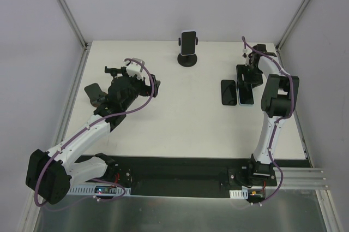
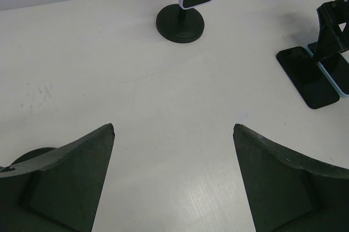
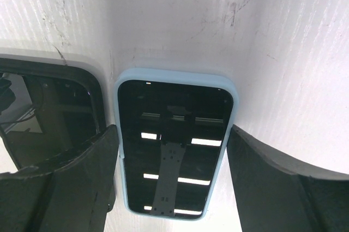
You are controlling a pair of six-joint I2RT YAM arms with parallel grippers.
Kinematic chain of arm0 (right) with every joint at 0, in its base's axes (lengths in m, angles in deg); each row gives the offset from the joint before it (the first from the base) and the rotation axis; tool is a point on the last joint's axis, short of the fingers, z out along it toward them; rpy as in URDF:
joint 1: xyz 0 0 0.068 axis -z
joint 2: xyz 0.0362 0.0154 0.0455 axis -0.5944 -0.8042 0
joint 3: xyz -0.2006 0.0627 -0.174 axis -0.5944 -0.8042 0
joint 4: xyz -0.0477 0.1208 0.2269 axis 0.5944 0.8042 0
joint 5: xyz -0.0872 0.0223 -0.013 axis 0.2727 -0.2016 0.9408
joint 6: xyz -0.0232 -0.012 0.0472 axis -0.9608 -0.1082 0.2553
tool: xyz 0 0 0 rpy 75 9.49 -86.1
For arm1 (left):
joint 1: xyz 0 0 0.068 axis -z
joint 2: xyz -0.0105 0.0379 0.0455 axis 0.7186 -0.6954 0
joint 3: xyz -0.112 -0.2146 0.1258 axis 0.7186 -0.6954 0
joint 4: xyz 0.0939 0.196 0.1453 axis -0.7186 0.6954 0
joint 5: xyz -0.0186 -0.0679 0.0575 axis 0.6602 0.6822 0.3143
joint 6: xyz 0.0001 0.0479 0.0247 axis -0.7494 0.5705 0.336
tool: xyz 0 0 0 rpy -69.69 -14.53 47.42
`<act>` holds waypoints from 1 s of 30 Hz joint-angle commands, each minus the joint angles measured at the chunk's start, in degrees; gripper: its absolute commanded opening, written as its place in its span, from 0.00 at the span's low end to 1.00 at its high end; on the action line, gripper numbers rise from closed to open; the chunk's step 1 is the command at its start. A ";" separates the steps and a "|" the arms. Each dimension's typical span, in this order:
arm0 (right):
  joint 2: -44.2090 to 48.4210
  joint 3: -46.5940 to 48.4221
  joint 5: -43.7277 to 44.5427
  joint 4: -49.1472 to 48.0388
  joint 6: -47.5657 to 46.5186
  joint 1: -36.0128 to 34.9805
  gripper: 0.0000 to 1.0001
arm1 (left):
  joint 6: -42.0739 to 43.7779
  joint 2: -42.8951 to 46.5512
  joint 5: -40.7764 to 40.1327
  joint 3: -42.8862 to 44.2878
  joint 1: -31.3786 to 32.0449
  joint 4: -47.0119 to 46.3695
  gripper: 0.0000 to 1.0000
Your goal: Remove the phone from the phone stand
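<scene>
on the left, my left fingers (image 2: 173, 128) hang spread wide over the white bench (image 1: 180, 117), holding nothing and touching nothing. both dark pads (image 2: 82, 177) frame bare bench in the left wrist view, and they point toward the back of the bench.

at the back, near the middle, the phone (image 1: 188, 39) sits upright in the phone stand (image 1: 188, 60). its dark screen faces forward, its pale case is caught in the cradle above a round black base, and it stands well apart from both of my arms.

further right, a black phone (image 1: 228, 92) lies flat on the bench, screen up. just beside it, on its right, lies a second phone in a light blue case (image 3: 174, 150), also flat and screen up.

my right fingers (image 3: 172, 128) are low over that blue phone, one pad (image 3: 82, 177) along its left edge and the other along its right edge. they stand about as far apart as the phone is wide. the right wrist view shows both pads tight against the case, but i cannot tell whether they press on it or only flank it. the left pad also overlaps the near corner of the black phone.
</scene>
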 commanded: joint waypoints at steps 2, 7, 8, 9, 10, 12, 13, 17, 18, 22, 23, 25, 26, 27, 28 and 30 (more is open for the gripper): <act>0.94 0.20 -1.64 -1.48 -0.07 0.12 0.67 | 0.59 0.39 0.87 1.99 -0.23 -1.02 0.89; 2.08 -0.94 -0.15 -1.66 0.72 0.12 0.77 | 0.59 0.39 1.05 1.99 -0.23 -1.02 0.89; 2.43 -1.03 0.29 -1.83 1.24 0.12 0.82 | 0.50 0.39 1.05 1.99 -0.23 -1.02 0.89; 3.48 -1.12 0.91 -2.09 1.51 0.12 0.85 | 0.50 0.48 1.05 2.08 -0.23 -1.02 0.89; 4.10 -1.12 1.17 -2.36 1.86 0.12 0.87 | 0.50 0.48 1.05 2.08 -0.23 -1.02 0.89; 5.85 -0.94 1.88 -2.80 3.44 0.12 0.95 | 0.50 0.74 1.05 1.99 -0.23 -1.02 0.89; 6.65 -0.94 2.23 -3.06 4.05 0.03 0.97 | 0.50 0.83 0.96 1.99 -0.23 -0.93 0.89; 10.95 -1.91 2.93 -6.47 7.57 -0.49 0.96 | 0.68 1.27 0.52 1.90 -0.23 -1.02 0.89; 12.96 -2.26 3.02 -7.27 9.23 -0.67 0.96 | 0.77 1.36 0.43 1.90 -0.23 -1.02 0.89; 17.19 -3.14 1.98 -11.67 12.49 -2.25 0.96 | 0.94 1.53 0.43 1.99 -0.23 -1.02 0.89; 17.81 -3.31 1.18 -13.76 12.59 -3.38 0.96 | 1.03 1.53 0.43 1.90 -0.23 -1.02 0.89; 19.57 -3.40 -0.05 -16.06 12.06 -5.05 0.96 | 1.12 1.71 0.26 1.99 -0.23 -1.02 0.89; 20.01 -3.32 -0.23 -18.59 11.71 -7.15 0.96 | 1.12 1.80 0.17 1.90 -0.23 -1.02 0.89; 20.71 -3.32 -0.14 -19.84 11.36 -8.39 0.96 | 1.12 1.80 0.08 1.90 -0.23 -1.02 0.89; 21.07 -3.23 0.47 -21.24 11.01 -9.54 0.96 | 1.21 1.80 0.08 1.90 -0.23 -1.02 0.89; 21.07 -2.36 1.61 -25.02 10.39 -13.23 0.96 | 1.29 1.89 -0.01 1.82 -0.23 -1.02 0.89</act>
